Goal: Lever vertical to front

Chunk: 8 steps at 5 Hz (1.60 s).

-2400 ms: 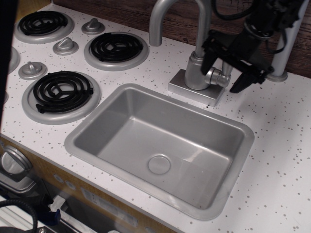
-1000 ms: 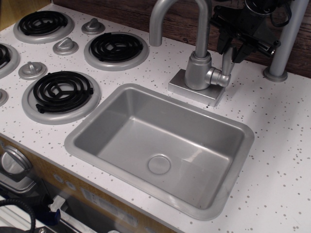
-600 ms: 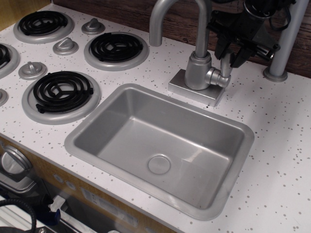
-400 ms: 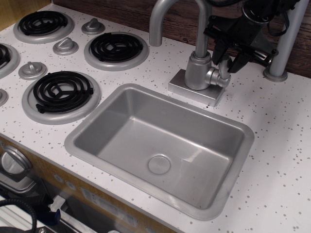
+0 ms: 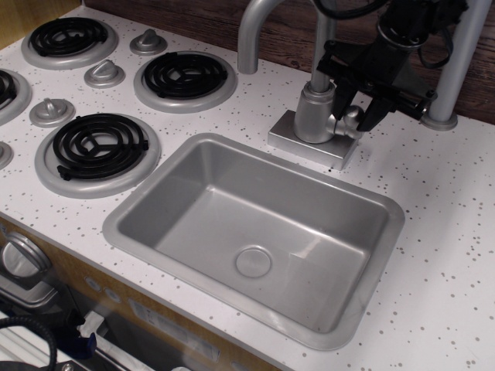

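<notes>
The grey faucet body stands on its base plate behind the sink, under the tall gooseneck spout. The lever sits on the faucet's right side. Only its round stub and a bit of the paddle show, and the rest is hidden between the black fingers. My gripper comes down from the upper right and straddles the lever with one finger on each side, closed on it. The paddle no longer stands upright and leans toward the front.
The grey sink lies just in front of the faucet. Black coil burners and cone-shaped stove knobs are at the left. A grey post stands right of my gripper, against the dark wooden back wall.
My gripper rose from beside the stub and took the upright paddle between its fingers. It then moved down and forward, and the paddle tilted from upright toward the front.
</notes>
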Tool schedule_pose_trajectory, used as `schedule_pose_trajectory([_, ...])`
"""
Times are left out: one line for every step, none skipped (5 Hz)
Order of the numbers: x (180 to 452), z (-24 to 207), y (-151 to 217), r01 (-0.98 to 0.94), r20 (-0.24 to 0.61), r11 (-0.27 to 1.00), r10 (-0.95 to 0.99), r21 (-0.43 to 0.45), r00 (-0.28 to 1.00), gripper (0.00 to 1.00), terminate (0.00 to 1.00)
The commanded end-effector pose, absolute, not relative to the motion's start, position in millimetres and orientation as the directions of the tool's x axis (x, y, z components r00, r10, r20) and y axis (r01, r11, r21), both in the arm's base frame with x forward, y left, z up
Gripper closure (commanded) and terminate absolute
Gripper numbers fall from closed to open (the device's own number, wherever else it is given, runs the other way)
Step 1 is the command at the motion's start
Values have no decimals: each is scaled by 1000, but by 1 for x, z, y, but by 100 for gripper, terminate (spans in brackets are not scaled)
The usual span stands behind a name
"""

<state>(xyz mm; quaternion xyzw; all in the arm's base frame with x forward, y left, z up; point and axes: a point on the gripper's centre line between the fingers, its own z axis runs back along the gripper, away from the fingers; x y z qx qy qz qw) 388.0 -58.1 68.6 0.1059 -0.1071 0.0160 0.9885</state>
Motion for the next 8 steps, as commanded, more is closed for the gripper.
schedule_pose_trajectory([394, 60, -48, -41, 211, 988, 8, 151, 977, 100, 0])
schedule_pose_trajectory([395, 58, -47, -36, 207, 989, 6, 144, 978, 100, 0])
schedule_pose_trajectory([395, 52, -44, -30, 205, 991, 2, 129, 979, 100, 0])
schedule_pose_trajectory([395, 52, -42, -25, 203, 991, -2, 134, 979, 100, 0])
schedule_pose_trajectory([397, 49, -40, -21, 201, 992, -5, 126, 980, 100, 0])
schedule_pose_trajectory([398, 62, -43, -18, 205, 987, -15, 157, 979, 0, 0])
schedule_pose_trajectory([398, 62, -43, -18, 205, 987, -15, 157, 979, 0, 0])
schedule_pose_trajectory([398, 62, -43, -18, 205, 987, -15, 157, 979, 0, 100])
